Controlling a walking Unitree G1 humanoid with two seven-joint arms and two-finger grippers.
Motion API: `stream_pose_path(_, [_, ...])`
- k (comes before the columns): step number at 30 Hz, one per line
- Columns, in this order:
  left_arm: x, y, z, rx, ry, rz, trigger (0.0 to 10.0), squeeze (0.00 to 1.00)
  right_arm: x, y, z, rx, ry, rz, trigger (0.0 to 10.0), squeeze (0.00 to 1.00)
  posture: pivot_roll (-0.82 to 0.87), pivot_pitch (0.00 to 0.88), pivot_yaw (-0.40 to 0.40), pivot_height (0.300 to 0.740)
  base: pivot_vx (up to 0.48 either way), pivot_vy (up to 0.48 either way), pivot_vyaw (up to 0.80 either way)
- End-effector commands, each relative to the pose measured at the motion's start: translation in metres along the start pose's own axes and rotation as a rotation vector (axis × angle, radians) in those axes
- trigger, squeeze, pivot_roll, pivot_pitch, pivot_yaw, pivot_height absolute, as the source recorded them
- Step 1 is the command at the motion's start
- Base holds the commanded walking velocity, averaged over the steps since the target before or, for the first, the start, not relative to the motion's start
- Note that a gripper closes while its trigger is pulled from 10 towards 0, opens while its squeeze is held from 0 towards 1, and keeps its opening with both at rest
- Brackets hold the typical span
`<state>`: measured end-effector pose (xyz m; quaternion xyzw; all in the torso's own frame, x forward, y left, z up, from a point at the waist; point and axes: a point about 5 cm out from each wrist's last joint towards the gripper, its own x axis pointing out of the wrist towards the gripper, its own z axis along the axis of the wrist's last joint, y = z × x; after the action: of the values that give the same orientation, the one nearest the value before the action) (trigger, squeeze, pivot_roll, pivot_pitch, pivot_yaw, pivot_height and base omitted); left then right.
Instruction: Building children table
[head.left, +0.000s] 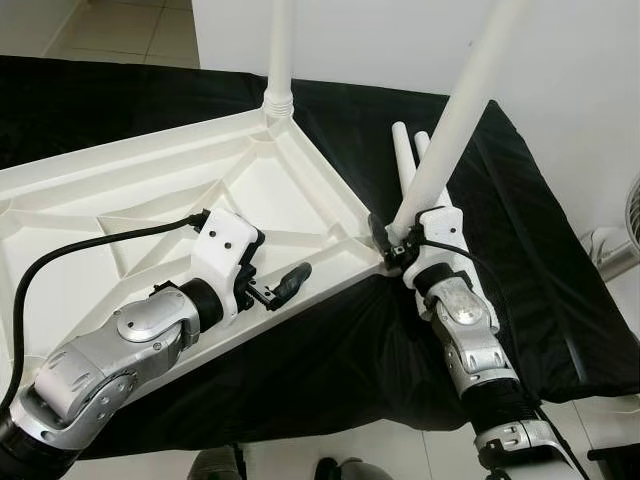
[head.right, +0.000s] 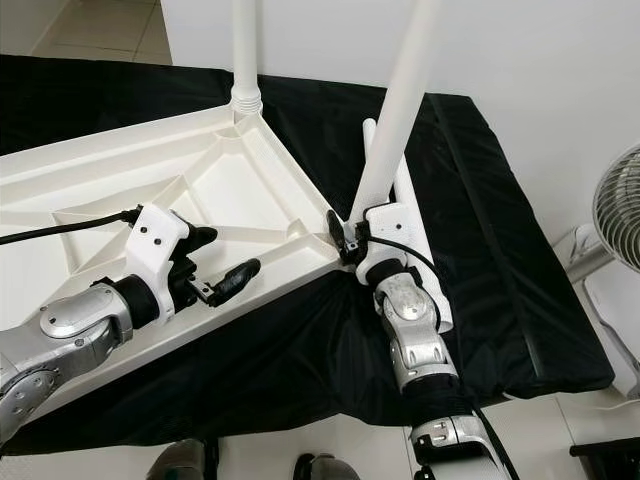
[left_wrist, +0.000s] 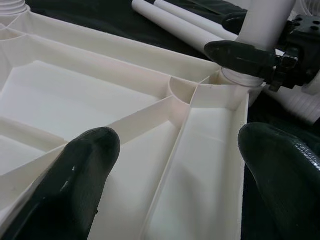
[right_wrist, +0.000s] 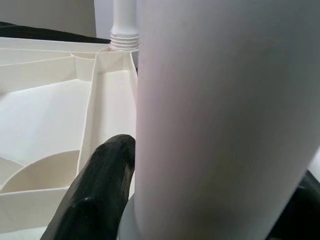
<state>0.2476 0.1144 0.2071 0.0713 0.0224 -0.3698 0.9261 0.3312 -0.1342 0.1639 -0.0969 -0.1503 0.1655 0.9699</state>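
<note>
Left eye view puts the two silver arms nearest, reaching over a black cloth (head.left: 330, 360) toward an upturned white tabletop (head.left: 150, 200) that lies ribbed side up on the left of the scene. The left gripper (head.left: 265, 275) hovers over the tabletop's near edge with its fingers spread wide and nothing between them; its wrist view looks past both fingertips along the ribs toward the near right corner. At that corner the right gripper (head.right: 345, 238) is clamped around the base of a white table leg (head.right: 395, 110), which leans slightly right as it rises from the corner socket (left_wrist: 232, 82). The right wrist view shows one black finger (right_wrist: 97, 190) pressed against the leg just above the socket collar.

Farther off, a second leg (head.left: 281, 45) already stands upright in the far corner, its threaded end seated in the tabletop. Beyond the right gripper, two spare legs (head.left: 408, 150) lie on the cloth, close together.

The step in hand looks like fitting the near right leg into its socket. The lean suggests it is not yet fully home, so the next move probably calls for straightening the leg and turning or pressing it down, with the left gripper steadying the tabletop's edge so it does not slide on the cloth.
</note>
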Motion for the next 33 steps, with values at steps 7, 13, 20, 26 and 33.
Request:
stream_pose_path(7, [-0.004, -0.014, 0.001, -0.006, 0.004, -0.233, 10.0, 0.00, -0.032, 0.015, -0.022, 0.065, 0.071, 0.024, 10.0, 0.00, 0.11, 0.220, -0.084, 0.740, 0.000, 0.000, 0.00])
stream_pose_path(13, [-0.004, -0.013, 0.001, -0.007, 0.001, -0.233, 10.0, 0.00, -0.044, 0.014, -0.026, 0.128, 0.065, -0.053, 10.0, 0.00, 0.11, 0.219, -0.082, 0.740, 0.000, 0.000, 0.00])
stream_pose_path(20, [-0.003, -0.012, 0.002, -0.002, 0.002, -0.235, 10.0, 0.00, -0.045, 0.026, -0.028, 0.177, 0.087, -0.050, 10.0, 0.00, 0.11, 0.218, -0.070, 0.740, 0.000, 0.000, 0.00])
stream_pose_path(26, [-0.003, -0.010, 0.002, 0.001, 0.004, -0.235, 10.0, 0.00, -0.037, 0.025, -0.033, 0.124, 0.195, 0.004, 10.0, 0.00, 0.11, 0.218, -0.070, 0.740, 0.000, 0.000, 0.00])
stream_pose_path(33, [-0.003, -0.010, 0.002, 0.000, 0.001, -0.230, 10.0, 0.00, -0.023, 0.019, -0.028, 0.068, 0.235, 0.068, 10.0, 0.00, 0.11, 0.216, -0.074, 0.740, 0.000, 0.000, 0.00])
